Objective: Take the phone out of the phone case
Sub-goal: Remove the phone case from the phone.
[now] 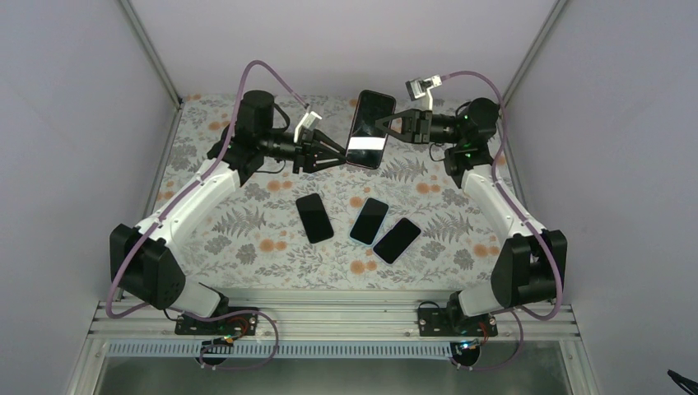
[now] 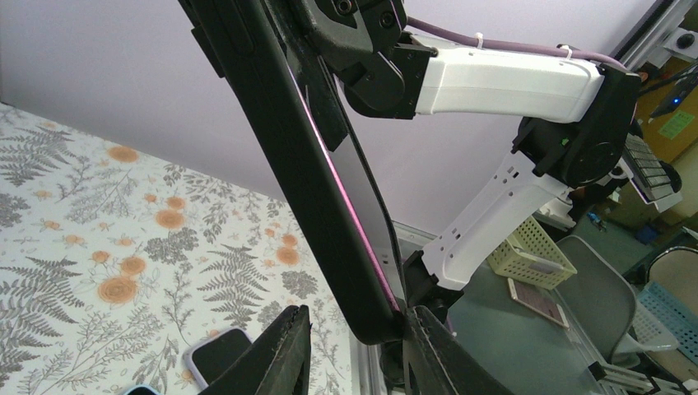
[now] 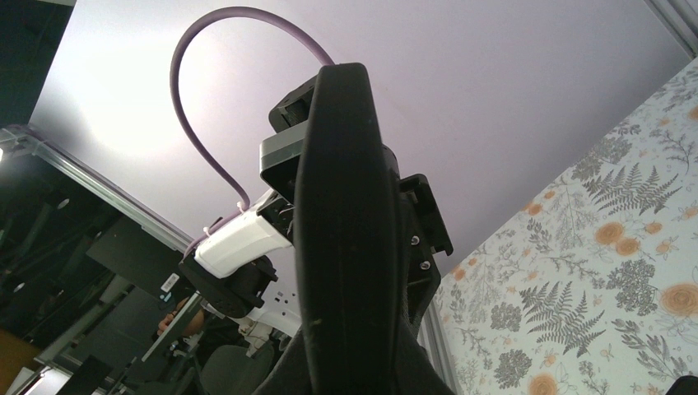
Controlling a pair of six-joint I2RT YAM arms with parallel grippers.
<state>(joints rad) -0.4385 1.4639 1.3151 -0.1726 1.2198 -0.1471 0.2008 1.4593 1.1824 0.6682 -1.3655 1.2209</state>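
Table (image 1: 247,247), near part: three loose phones (image 1: 369,220), lying flat, well apart from both arms. Above the far part: one black phone case (image 2: 280,156), held in the air and tilted on end, containing one phone (image 1: 370,115) that looks seated along its whole edge; removal not yet begun, the entire separation left to do. Right gripper (image 1: 385,125) pinched tight on the case's upper side; left gripper (image 1: 336,156) part-spread astride its lower end, firm hold or mere contact not discernible.

Soft even light, white glare band across phone (image 1: 369,127).
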